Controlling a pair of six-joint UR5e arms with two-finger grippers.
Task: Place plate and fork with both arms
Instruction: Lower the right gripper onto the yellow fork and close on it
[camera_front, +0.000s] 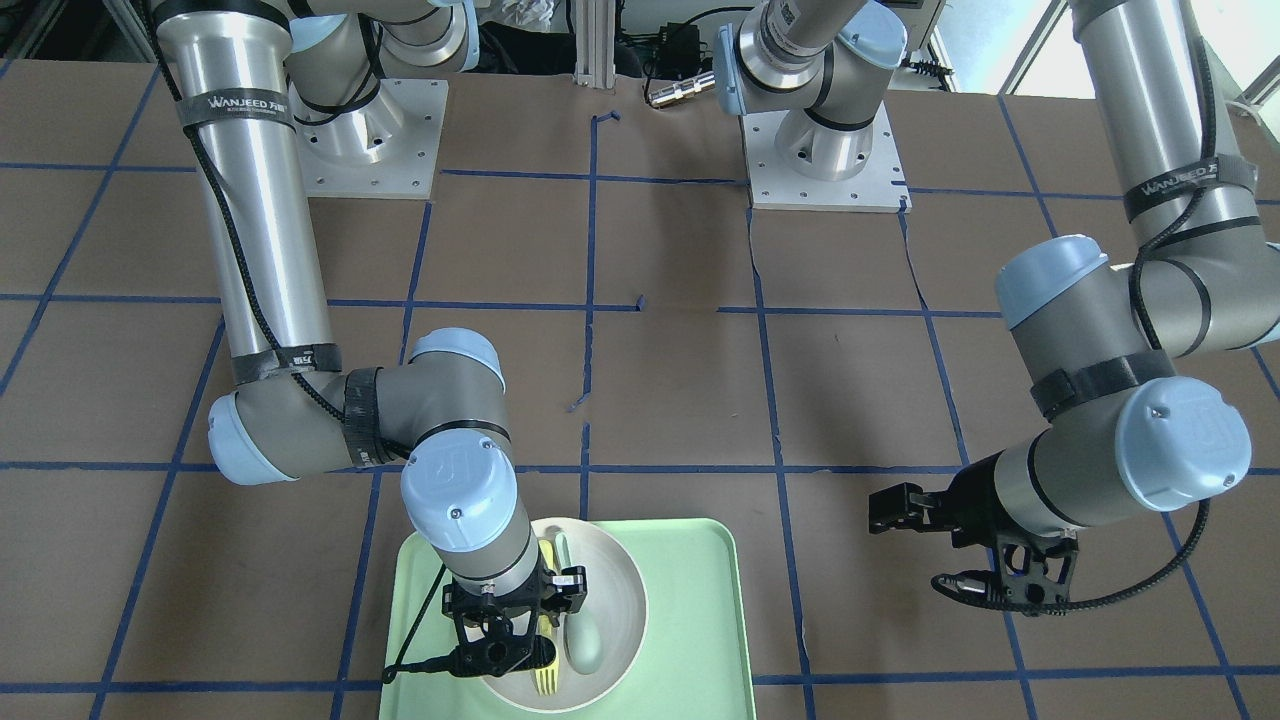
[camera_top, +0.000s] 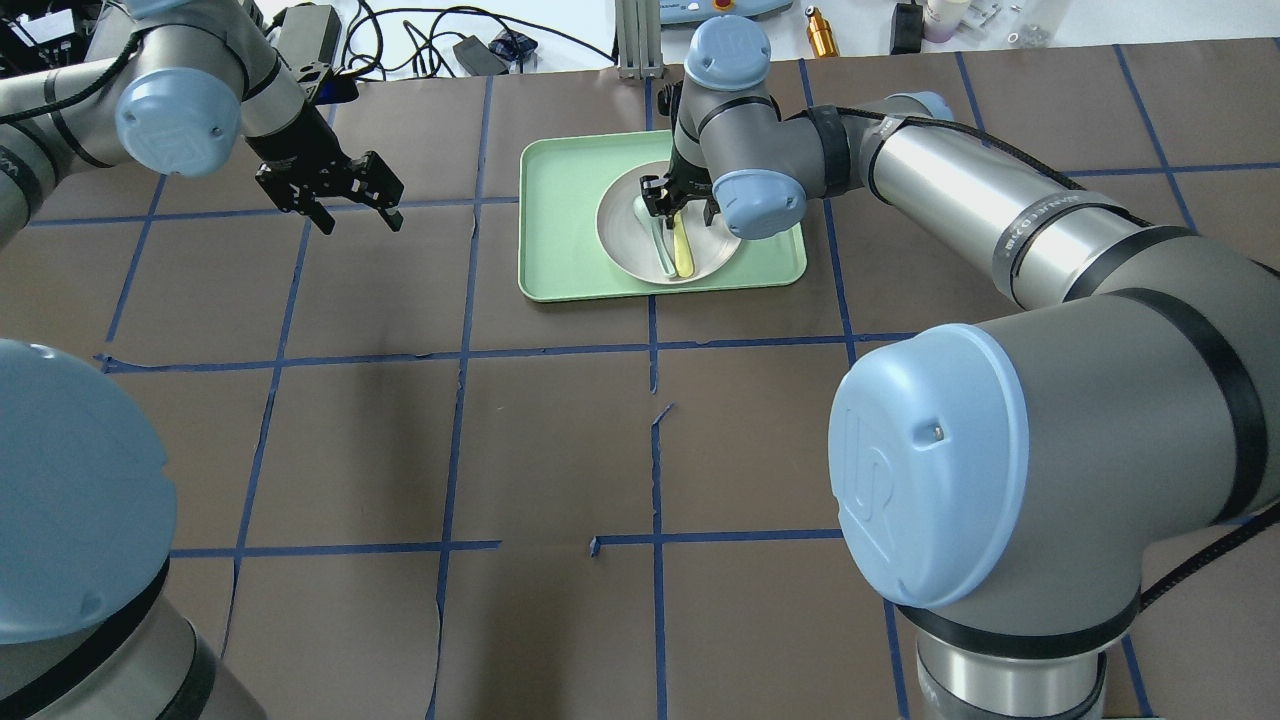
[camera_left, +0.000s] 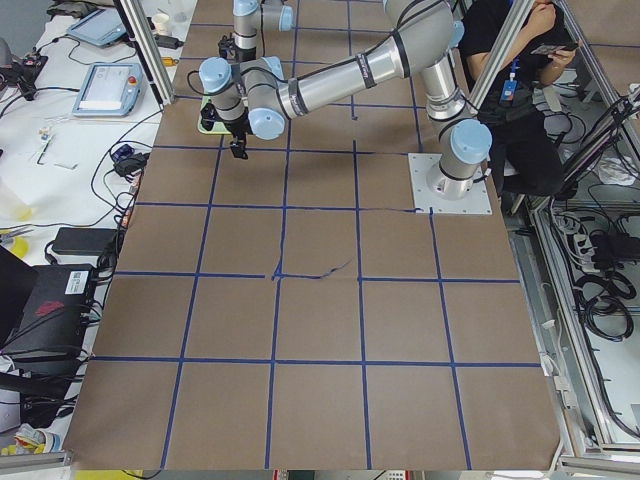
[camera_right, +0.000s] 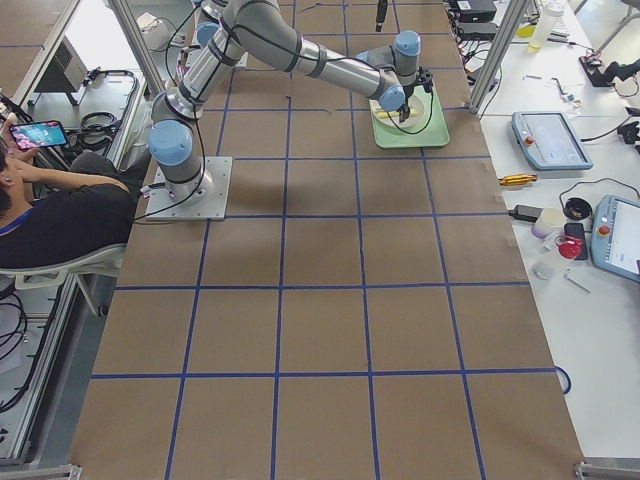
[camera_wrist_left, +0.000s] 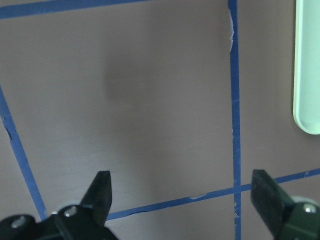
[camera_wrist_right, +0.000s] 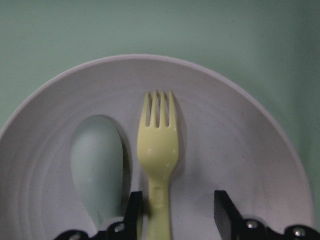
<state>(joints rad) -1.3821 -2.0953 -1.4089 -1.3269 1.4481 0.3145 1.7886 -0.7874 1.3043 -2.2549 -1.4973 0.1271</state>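
**Right tool** (camera_wrist_right: 177, 200): it sits low over the plate (camera_wrist_right: 240, 150). Its fingers are parted and released, and they clamp nothing. The handle of the fork (camera_wrist_right: 159, 145) runs between the two fingers, just beside the finger on the wrist view's left. Whether it touches that finger cannot be told.

**Fork:** it lies flat inside the plate, with its tines pointing away from the operators' side of the surface (camera_front: 680, 400). A grey-green spoon (camera_wrist_right: 97, 160) lies alongside it, roughly parallel. The spoon's bowl faces the same way as the tines, and its handle end shows past the tool.

**Plate:** it rests on the mint-green tray (camera_top: 560, 230), within the tray's rim. The tray stands on the far part of the surface from the robot, near the middle of its width.

**Left tool** (camera_wrist_left: 182, 192): it hangs above bare brown surface crossed by blue tape lines, well apart from the plate. Its fingers are spread wide and hold nothing. Only a rounded corner of the tray shows at the edge of its wrist view.
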